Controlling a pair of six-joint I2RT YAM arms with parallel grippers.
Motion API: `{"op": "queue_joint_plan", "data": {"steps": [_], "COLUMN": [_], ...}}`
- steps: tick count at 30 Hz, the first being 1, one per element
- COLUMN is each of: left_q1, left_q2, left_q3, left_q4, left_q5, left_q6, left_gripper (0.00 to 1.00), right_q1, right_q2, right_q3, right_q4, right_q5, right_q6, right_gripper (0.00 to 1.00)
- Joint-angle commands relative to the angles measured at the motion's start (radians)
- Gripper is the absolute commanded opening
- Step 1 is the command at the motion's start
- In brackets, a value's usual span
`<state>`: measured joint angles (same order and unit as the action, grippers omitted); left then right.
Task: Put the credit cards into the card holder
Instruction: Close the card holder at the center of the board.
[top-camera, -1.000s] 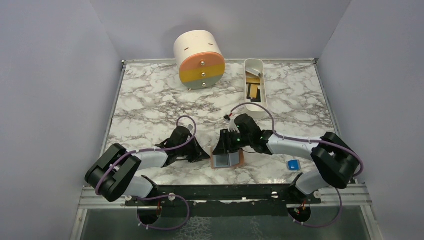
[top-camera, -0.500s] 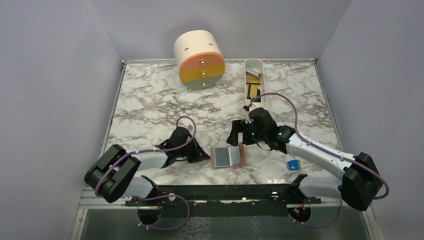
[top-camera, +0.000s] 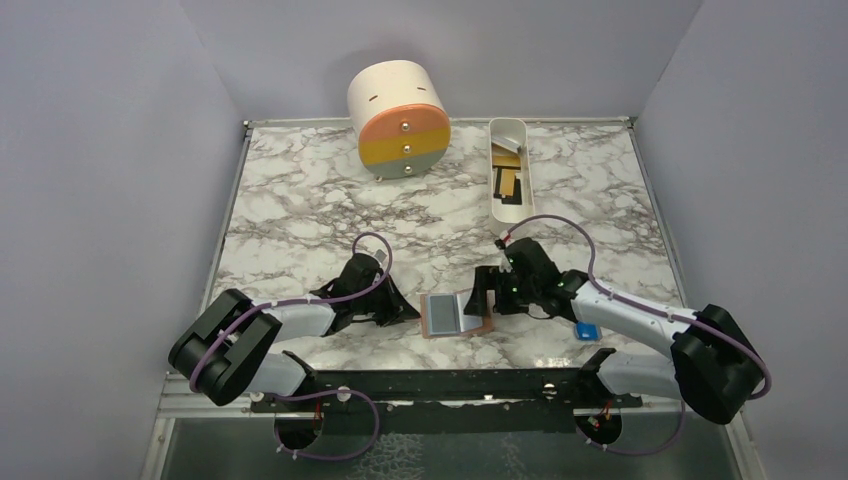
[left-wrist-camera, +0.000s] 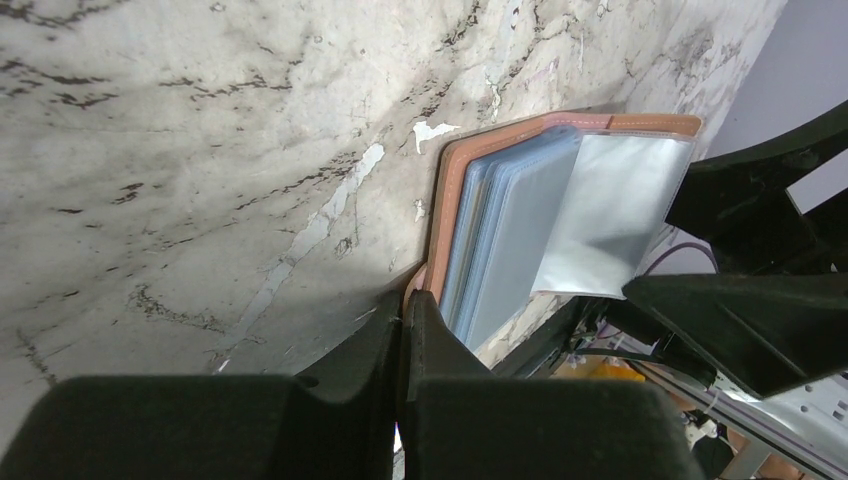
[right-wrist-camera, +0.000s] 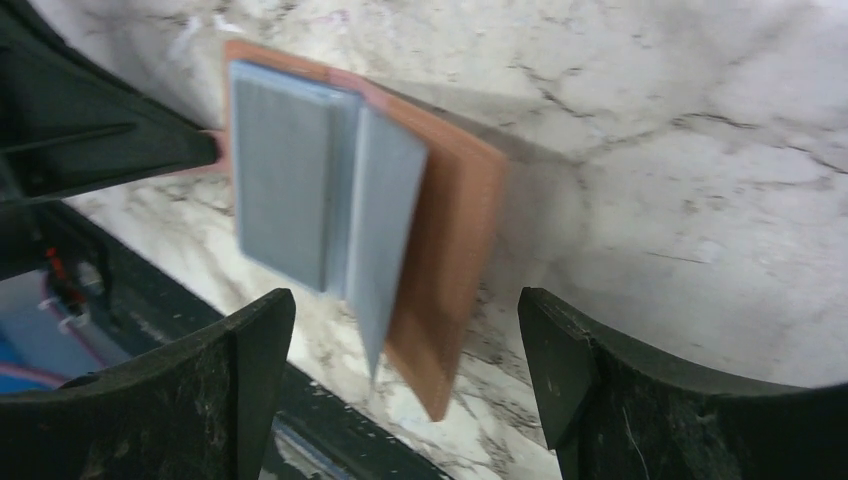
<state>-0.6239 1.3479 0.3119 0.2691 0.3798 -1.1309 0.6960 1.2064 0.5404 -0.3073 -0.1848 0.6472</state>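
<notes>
One left claw (left-wrist-camera: 402, 300), shut, touching card holder (left-wrist-camera: 450, 190), right claw (right-wrist-camera: 400, 300) agape

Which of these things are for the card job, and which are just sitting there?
For the job: open tan-brown leather card holder; thin flat tan and black credit cards, in the long white tray.
Just lying about: round cream drawer box with orange, yellow and grey-green fronts; small bright blue block.
</notes>
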Motion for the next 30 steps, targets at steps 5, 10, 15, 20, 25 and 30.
{"op": "queue_joint_plan", "data": {"steps": [5, 10, 15, 20, 25, 30], "left_q1": [-0.013, -0.020, -0.029, -0.039, -0.045, -0.048], "left_q2": [-0.012, -0.011, -0.010, -0.008, -0.007, 0.001], "left_q3": [-0.004, 0.008, 0.014, 0.011, 0.013, 0.012], "left_q4": [-0.028, -0.024, -0.020, -0.016, -0.014, -0.009], "left_q5": [-0.046, -0.044, -0.046, -0.048, -0.050, -0.051], "left_q6": [0.002, -0.009, -0.013, -0.020, -0.023, -0.023], "left_gripper": [0.00, 0.00, 0.00, 0.00, 0.00, 0.00], "right_q1": [-0.003, -0.004, -0.003, -0.004, -0.002, 0.003], "right_q2": [-0.026, -0.040, 0.026, 0.075, 0.157, 0.214], "right_q3": [0.004, 0.004, -0.057, -0.062, -0.059, -0.052], "right_q4": [0.207, 0.277, 0.410, 0.486, 0.558, 0.581], "right_q5": [-0.254, -0.339, -0.392, -0.369, -0.396, -0.404], "right_q6": [0.067, 0.101, 0.200, 0.223, 0.240, 0.239], "right_gripper": [0.77, 0.73, 0.64, 0.61, 0.49, 0.47]}}
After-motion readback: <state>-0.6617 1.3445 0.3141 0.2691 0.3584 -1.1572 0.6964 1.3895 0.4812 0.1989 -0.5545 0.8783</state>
